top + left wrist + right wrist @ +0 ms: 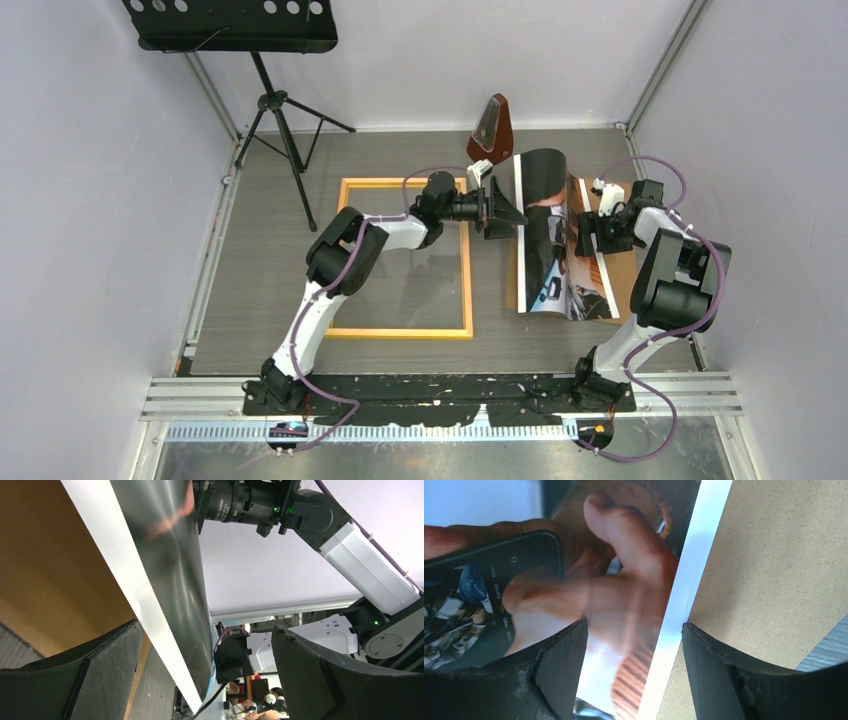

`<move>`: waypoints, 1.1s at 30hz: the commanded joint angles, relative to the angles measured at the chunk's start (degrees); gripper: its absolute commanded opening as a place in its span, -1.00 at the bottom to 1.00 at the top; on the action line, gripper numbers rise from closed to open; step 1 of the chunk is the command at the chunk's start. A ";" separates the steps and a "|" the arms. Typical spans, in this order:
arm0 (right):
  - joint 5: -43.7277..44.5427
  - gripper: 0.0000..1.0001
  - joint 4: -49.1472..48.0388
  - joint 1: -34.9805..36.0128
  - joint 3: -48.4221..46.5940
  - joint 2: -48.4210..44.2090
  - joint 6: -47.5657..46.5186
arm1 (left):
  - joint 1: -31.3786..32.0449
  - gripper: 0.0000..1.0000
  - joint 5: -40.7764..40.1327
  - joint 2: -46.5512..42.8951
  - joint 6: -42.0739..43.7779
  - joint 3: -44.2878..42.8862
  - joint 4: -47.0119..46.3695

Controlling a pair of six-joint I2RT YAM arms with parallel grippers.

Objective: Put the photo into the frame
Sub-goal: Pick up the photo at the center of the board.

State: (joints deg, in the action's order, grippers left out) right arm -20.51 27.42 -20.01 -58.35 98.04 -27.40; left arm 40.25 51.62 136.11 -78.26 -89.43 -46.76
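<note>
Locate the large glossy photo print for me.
Top view, right of centre: the large glossy photo print lies on the plain brown fibreboard sheet, right of the yellow-orange wooden frame. Its left edge curls up at the left gripper.

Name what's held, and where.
No clamp: the photo has its raised left border inside the open left gripper, its right border inside the open right gripper.

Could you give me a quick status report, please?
Left gripper open, right gripper open, each astride a photo edge. Photo arched up over the backing sheet, not in the frame. Left arm over frame opening.
</note>
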 commanded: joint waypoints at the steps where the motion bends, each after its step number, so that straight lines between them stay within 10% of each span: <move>1: -1.38 0.50 1.59 0.83 -0.20 0.92 1.06 | 1.01 0.95 0.76 -1.83 -3.53 -0.80 -7.05; 10: -1.12 0.48 1.35 0.91 0.01 0.69 1.12 | 1.33 0.92 0.30 -1.87 -3.43 -0.68 -5.78; 17: -1.19 0.48 1.40 1.01 0.25 0.45 1.21 | 1.32 0.78 -2.52 -3.79 9.69 -0.33 16.98; 24: -1.26 0.48 1.36 1.03 0.25 0.46 1.21 | 1.41 0.48 -7.69 -4.44 21.04 -3.38 37.15; 33: -1.28 0.48 1.38 1.00 0.17 0.65 1.23 | 1.34 -0.17 -7.63 -5.59 21.86 -2.55 38.05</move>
State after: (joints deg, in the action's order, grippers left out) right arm -20.43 27.38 -19.77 -58.35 98.04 -27.03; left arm 41.52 43.99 135.22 -58.83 -90.76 -9.87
